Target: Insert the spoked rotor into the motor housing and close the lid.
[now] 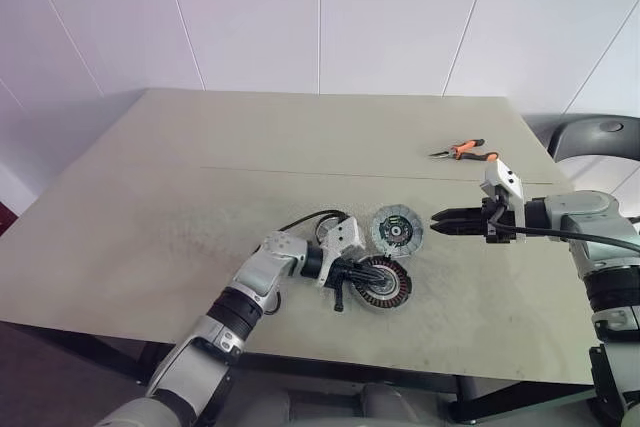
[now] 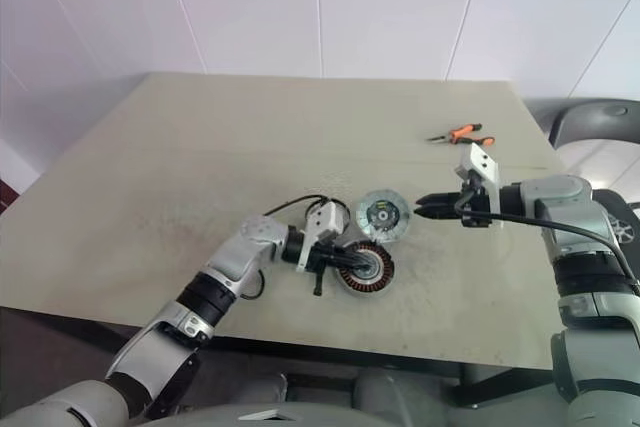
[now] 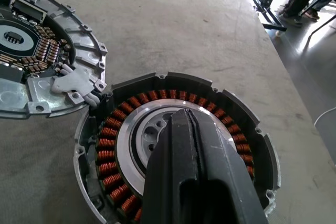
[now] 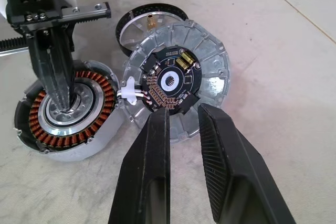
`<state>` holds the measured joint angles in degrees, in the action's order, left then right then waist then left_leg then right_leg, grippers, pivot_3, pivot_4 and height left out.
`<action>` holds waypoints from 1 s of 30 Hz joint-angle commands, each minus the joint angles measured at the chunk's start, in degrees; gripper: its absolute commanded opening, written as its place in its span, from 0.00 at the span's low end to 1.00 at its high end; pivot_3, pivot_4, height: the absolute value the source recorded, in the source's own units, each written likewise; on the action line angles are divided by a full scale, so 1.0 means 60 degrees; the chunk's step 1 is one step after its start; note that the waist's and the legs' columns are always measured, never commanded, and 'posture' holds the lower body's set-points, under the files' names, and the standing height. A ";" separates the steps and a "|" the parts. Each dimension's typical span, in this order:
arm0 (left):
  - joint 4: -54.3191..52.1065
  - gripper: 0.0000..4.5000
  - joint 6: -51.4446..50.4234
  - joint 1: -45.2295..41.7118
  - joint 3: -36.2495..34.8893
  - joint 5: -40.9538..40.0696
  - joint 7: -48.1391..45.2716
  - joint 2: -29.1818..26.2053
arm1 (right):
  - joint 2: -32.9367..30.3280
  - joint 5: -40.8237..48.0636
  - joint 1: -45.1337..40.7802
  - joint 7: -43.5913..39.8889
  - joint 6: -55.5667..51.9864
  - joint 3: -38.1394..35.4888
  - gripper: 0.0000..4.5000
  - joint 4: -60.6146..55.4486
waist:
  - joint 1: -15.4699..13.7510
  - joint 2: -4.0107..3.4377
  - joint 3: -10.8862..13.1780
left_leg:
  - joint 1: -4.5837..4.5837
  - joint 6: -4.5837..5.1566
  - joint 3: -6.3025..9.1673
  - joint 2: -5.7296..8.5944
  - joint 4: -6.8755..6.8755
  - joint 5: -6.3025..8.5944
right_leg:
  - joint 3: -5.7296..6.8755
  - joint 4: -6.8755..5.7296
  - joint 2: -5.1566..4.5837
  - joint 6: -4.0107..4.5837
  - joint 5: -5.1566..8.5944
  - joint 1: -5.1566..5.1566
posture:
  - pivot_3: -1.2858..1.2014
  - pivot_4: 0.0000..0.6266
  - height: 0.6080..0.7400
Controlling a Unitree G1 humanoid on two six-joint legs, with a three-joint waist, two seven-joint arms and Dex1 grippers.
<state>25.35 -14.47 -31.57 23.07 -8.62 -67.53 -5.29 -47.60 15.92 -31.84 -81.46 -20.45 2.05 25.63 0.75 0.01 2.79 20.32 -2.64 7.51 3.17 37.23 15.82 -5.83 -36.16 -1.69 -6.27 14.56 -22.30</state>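
Note:
The motor housing [image 1: 392, 297] lies on the table with its ring of copper windings facing up. My left gripper [image 1: 376, 279] is shut, and its fingertips [image 3: 181, 121] rest in the silvery centre of the housing. The lid [image 4: 210, 85], a silvery ribbed disc with a dark circuit board in its middle, stands tilted beside the housing and is joined to it by a white plug with wires. Left of the lid lies the spoked rotor [image 4: 137, 16], dark-rimmed and partly hidden. My right gripper [image 1: 437, 218] hovers just right of the lid, nearly shut, with nothing between its fingers [image 4: 152, 171].
Orange-handled pliers [image 1: 458, 151] lie at the table's far right. A black cable [image 1: 303, 218] loops beside my left wrist. A dark chair [image 1: 598, 133] stands past the right edge. The front edge of the table [image 1: 300, 347] runs close below the housing.

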 commanded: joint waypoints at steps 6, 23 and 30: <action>0.0216 0.01 0.0184 -0.0155 0.0040 0.0170 0.0069 0.0109 | 0.0011 0.0090 -0.0233 0.0065 0.0083 -0.0202 0.20 -0.0138 | 0.0001 0.0001 0.0000 | 0.0000 0.0000 0.0000 0.0001 0.0002 0.0000 | 0.0000 0.0000 0.0000 -0.0001 0.0001 0.0000 | 0.52 0.00 1.00; 0.0540 0.01 0.0588 -0.0221 0.0268 0.0593 0.0291 -0.0027 | 0.0130 0.0141 -0.0375 0.0057 0.0156 -0.0217 0.20 -0.0113 | 0.0035 0.0001 -0.0003 | -0.0027 0.0001 -0.0004 -0.0002 0.0017 -0.0001 | -0.0001 -0.0003 0.0007 -0.0025 0.0019 0.0031 | 0.52 0.00 1.00; -0.0280 0.01 -0.0116 -0.0353 -0.1163 -0.0998 0.0188 0.0129 | 0.0163 0.0434 -0.0272 -0.0225 -0.0085 -0.0314 0.20 -0.0341 | 0.0036 0.0001 -0.0002 | 0.0000 0.0001 0.0001 -0.0004 0.0010 -0.0001 | -0.0001 -0.0006 0.0005 0.0004 -0.0003 -0.0003 | 0.52 0.00 1.00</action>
<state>27.48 -13.78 -32.87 19.54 -10.87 -65.92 -4.37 -46.43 16.55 -32.33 -81.60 -20.65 1.99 25.47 0.97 0.01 2.78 20.32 -2.64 7.52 3.15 37.28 15.82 -5.83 -36.20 -1.66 -6.24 14.54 -22.32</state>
